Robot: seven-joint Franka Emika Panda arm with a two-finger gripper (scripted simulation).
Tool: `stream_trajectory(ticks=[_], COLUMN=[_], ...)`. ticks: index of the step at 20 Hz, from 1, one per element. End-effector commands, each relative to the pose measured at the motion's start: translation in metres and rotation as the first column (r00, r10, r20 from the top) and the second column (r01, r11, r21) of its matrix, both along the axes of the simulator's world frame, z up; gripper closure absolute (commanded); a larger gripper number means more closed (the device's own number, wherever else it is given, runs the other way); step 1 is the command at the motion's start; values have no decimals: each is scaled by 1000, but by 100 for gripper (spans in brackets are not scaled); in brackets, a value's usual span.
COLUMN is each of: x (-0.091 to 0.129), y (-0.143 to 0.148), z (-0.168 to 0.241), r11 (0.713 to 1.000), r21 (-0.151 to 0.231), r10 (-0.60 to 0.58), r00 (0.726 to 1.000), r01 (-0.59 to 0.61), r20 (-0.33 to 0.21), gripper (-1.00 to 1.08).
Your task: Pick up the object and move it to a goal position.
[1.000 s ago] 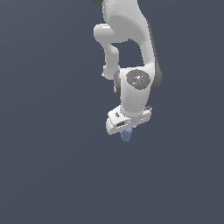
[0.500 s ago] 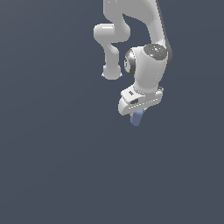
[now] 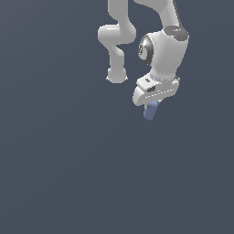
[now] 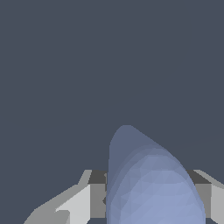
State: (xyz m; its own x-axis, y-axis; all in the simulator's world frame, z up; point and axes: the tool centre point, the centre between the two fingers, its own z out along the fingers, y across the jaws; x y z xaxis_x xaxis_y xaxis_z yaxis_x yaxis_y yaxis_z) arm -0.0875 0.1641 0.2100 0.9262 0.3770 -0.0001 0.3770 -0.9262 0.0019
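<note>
The object [image 3: 150, 111] is a small blue-purple cylinder with a rounded end, hanging below the white hand of the arm in the exterior view. My gripper [image 3: 151, 106] is shut on its upper part, well above the dark floor. In the wrist view the object [image 4: 148, 183] fills the middle of the picture between the two grey fingers [image 4: 97, 194], its rounded tip pointing away from the camera. The part held inside the hand is hidden.
The white arm [image 3: 119, 41] reaches down from the exterior view's top edge. A plain dark grey-blue floor [image 3: 68, 173] lies all around, with nothing else on it.
The arm has carried the object up and toward the exterior view's right over the last second. The grip on it has stayed shut.
</note>
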Motion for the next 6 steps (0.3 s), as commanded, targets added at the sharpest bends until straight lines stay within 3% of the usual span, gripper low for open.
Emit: stream_trajectory(ticks=[1,6], x=[-7,-12], y=[6,11], z=[5,10], r11=[1000,1000], r21=[0,1], r10=[-1,-1], r00=[1000,1000], r01=[1,1], r20=[0,-1], gripper=[108,108])
